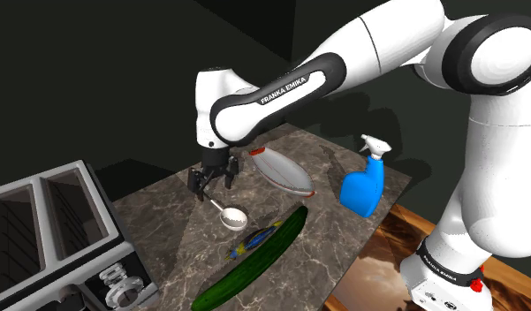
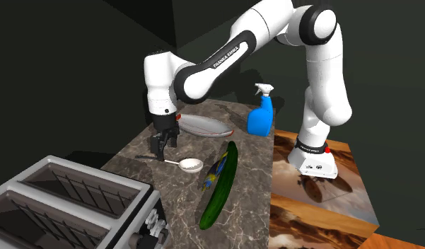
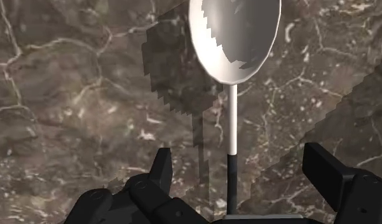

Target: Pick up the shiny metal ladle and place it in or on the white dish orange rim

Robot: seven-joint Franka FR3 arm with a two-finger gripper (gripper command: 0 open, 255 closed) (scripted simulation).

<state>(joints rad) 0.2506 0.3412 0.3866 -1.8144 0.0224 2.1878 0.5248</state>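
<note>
Hovering over the ladle [image 1: 231, 217], gripper [image 1: 212, 184] spread wide.
The ladle is seen lying flat on the dark marble counter [image 1: 166, 234], bowl facing up, its thin handle running between the two open fingers [image 3: 163, 167], which are not touching it. The white dish [image 1: 281, 170] with the orange rim is set on the same counter close to the gripper; a cucumber [image 1: 254, 261] is laid near the ladle's bowl.

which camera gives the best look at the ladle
The wrist view: the ladle lies close up, its pale bowl and thin dark-ended handle running back into the open hand. The shoulder and second exterior views show it small on the marble counter, by the hand, bowl clear but handle hard to follow.
</note>
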